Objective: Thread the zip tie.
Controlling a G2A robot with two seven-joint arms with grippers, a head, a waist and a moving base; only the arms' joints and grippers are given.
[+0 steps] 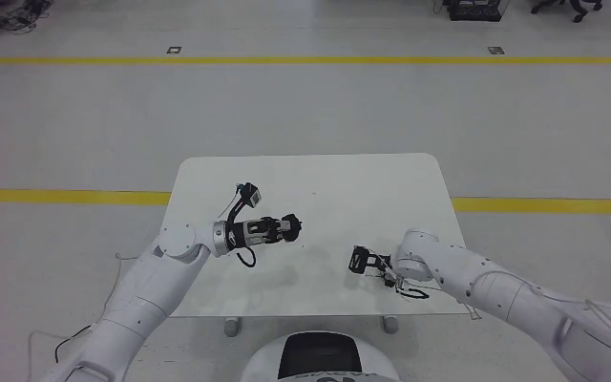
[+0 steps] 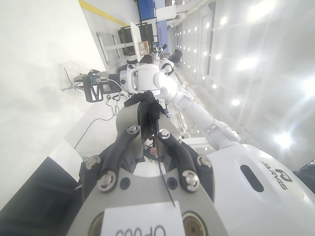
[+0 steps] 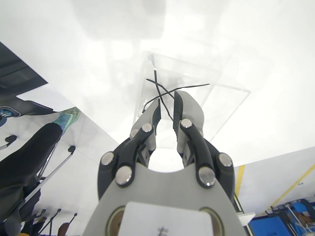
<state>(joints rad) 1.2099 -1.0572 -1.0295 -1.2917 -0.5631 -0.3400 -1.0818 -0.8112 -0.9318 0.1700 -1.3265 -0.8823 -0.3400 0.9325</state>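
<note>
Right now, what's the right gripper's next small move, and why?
Probably lower and close: the right gripper is open, with a black zip tie in the clear tray showing between its fingers. The left gripper is shut on a black bundle.

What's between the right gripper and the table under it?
In the right wrist view, a clear tray holding crossed black zip ties sits on the white table, just past the open right gripper.
</note>
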